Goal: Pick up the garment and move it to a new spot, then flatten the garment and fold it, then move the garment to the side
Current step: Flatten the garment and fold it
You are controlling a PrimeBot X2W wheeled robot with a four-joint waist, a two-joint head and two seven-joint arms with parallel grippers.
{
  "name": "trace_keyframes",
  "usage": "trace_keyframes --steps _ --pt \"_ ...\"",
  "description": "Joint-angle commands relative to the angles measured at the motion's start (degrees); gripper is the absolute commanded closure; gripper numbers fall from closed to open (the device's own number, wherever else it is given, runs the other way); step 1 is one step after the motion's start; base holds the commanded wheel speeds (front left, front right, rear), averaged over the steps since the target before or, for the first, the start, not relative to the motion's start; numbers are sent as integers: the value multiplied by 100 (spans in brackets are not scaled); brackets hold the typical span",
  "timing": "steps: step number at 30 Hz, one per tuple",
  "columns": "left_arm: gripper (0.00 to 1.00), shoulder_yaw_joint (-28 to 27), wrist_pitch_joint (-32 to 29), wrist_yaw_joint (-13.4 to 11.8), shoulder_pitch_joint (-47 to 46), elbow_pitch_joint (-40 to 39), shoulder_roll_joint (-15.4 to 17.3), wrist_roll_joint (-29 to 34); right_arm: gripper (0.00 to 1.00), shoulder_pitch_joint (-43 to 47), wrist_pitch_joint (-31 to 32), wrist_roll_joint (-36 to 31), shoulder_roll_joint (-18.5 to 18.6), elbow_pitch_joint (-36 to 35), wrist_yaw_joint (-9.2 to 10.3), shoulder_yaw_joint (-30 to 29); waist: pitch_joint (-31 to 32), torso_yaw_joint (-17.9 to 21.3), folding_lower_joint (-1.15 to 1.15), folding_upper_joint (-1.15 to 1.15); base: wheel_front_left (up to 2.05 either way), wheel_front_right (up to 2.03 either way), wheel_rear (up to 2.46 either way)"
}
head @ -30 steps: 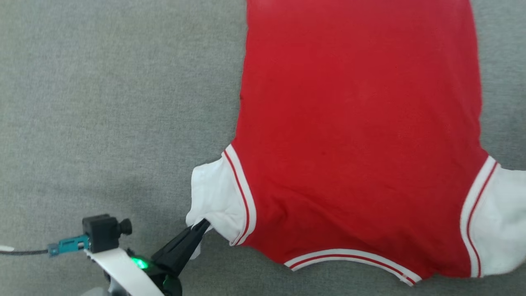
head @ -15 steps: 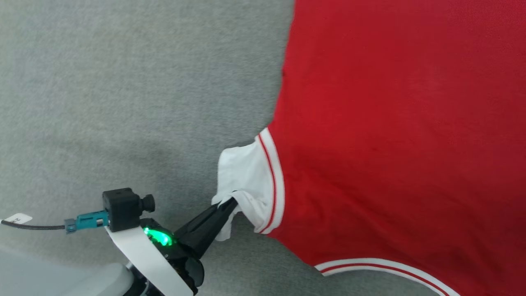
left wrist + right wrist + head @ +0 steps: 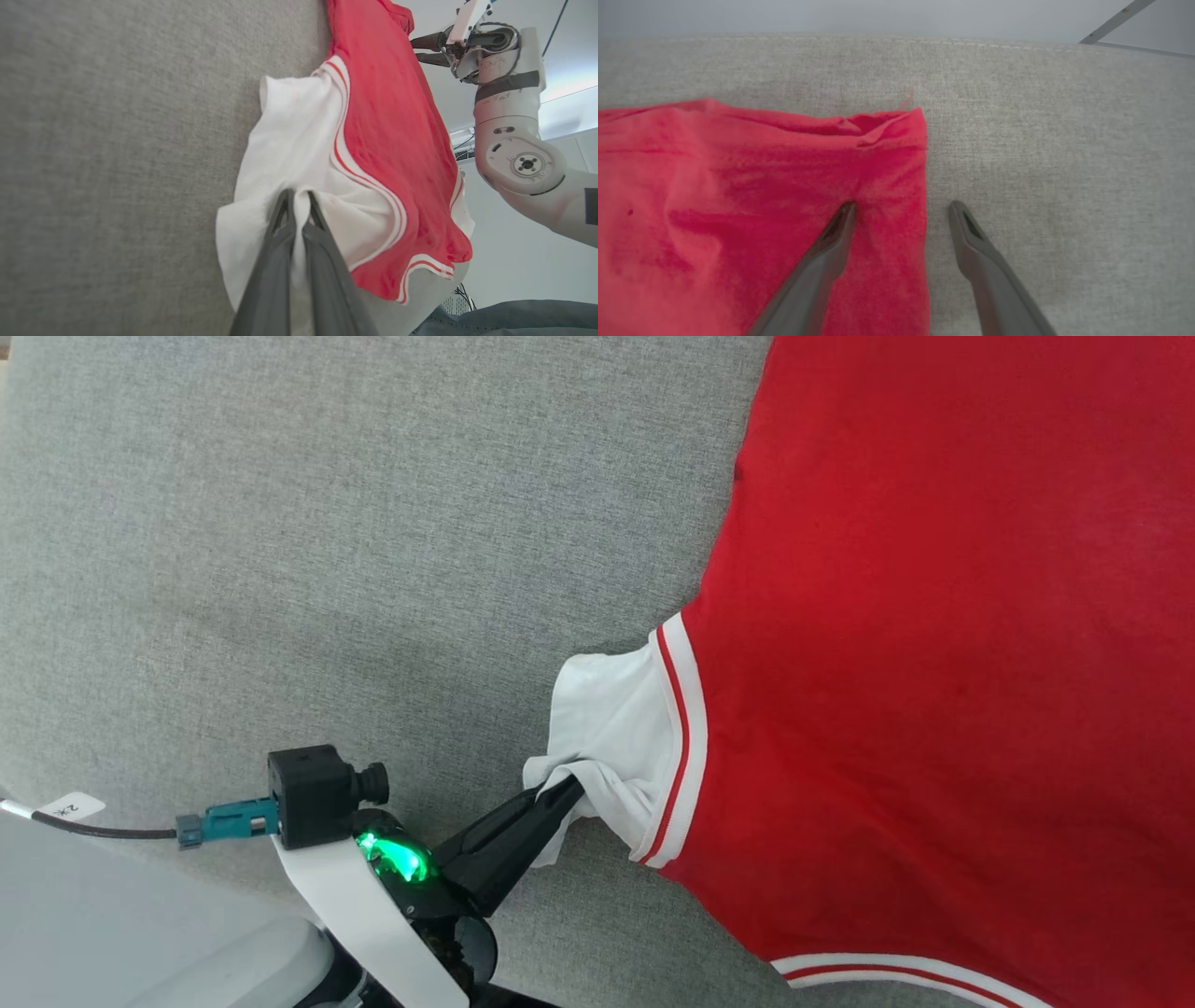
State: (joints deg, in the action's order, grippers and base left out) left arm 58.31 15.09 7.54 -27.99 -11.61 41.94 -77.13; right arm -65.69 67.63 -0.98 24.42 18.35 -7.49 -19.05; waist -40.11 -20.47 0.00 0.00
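Head view: the soft red jersey garment with white sleeve ends lies spread on the grey woven upholstered surface. The left hand, two long dark fingers pressed together, pinches the bunched edge of the white sleeve (a green light glows on its wrist).

Left wrist view: the left hand grips a fold of white sleeve cloth between its fingers; the right hand hovers at the garment's far red corner.

Right wrist view: the right hand is spread wide, one finger over the red cloth, the other over the grey surface, the garment's side edge between them
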Motion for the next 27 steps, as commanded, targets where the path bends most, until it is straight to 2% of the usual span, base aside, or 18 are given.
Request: trace_keyframes --steps 1,2,3,4,9,15,21,24,27 --pt "100 6 8 -13 -110 -13 1 58 0 173 163 -57 -147 164 0 -1 -19 -1 0 0 0 0 0" --pt "100 -1 8 -13 -125 -10 4 55 51 208 205 -45 -187 170 0 -5 -25 9 0 0 0 0 0" --pt "100 -17 8 -13 -135 -7 9 52 84 234 226 -35 -209 162 0 -16 -31 22 0 0 0 0 0" --pt "100 -42 8 -13 -135 5 16 48 100 262 215 -17 -221 161 0 -16 -29 44 0 0 0 0 0" --pt "100 -222 9 -13 -59 119 78 -42 100 417 -96 268 -308 77 0 48 272 294 0 0 0 0 0" --pt "100 -421 8 -13 221 241 227 -98 100 1070 -90 1129 -61 -421 0 534 860 657 0 0 0 0 0" --pt "100 -632 9 -13 651 335 330 -189 100 2805 286 2285 407 -1449 0 854 1465 1056 0 0 0 0 0" --pt "100 -813 8 -13 900 339 325 -239 100 3793 297 2737 410 -2096 0 731 1682 1240 0 0 0 0 0" --pt "100 -919 9 -13 1103 385 344 -260 100 4814 309 3084 221 -2741 0 570 1822 1377 0 0 0 0 0"
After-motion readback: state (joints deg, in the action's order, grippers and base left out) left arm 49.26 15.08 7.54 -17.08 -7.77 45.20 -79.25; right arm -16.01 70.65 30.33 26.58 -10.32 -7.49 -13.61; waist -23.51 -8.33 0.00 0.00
